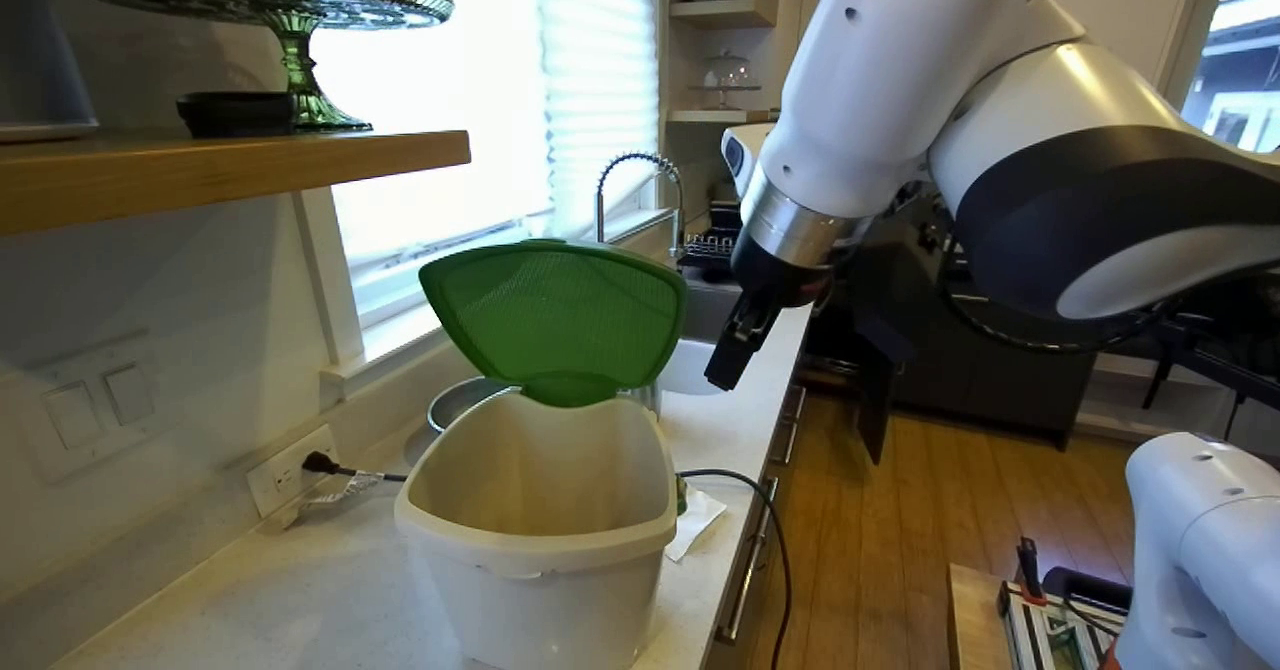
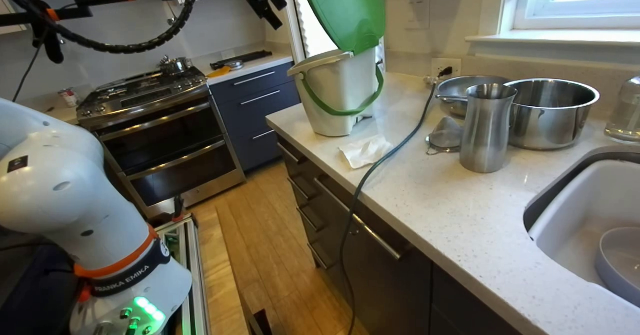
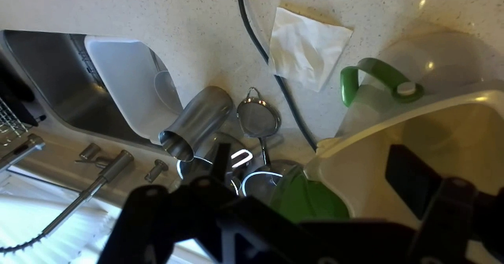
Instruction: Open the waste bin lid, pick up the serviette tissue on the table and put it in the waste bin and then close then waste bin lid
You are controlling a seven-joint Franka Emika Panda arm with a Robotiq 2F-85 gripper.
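The cream-white waste bin (image 1: 550, 595) stands upright on the pale table (image 2: 450, 210); it also shows in an exterior view (image 2: 340, 87) and in the wrist view (image 3: 354, 169). The green waste bin lid (image 1: 550, 315) is raised and tilted back on its hinge; it also shows in an exterior view (image 2: 347, 12). The white serviette tissue (image 2: 366, 151) lies crumpled on the table beside the bin, near the front edge; it shows whole in the wrist view (image 3: 309, 49). My gripper (image 1: 733, 362) is open and empty, its fingers wide apart in the wrist view (image 3: 309, 149), above and beside the bin.
A dark cable (image 2: 400, 147) runs past the tissue and over the table edge. A steel cup (image 2: 486, 130), a small strainer (image 2: 446, 134) and steel bowls (image 2: 552, 112) stand by the wall. A sink (image 3: 126, 82) and tap (image 1: 640, 160) lie farther along. A wooden shelf (image 1: 230, 175) juts from the wall.
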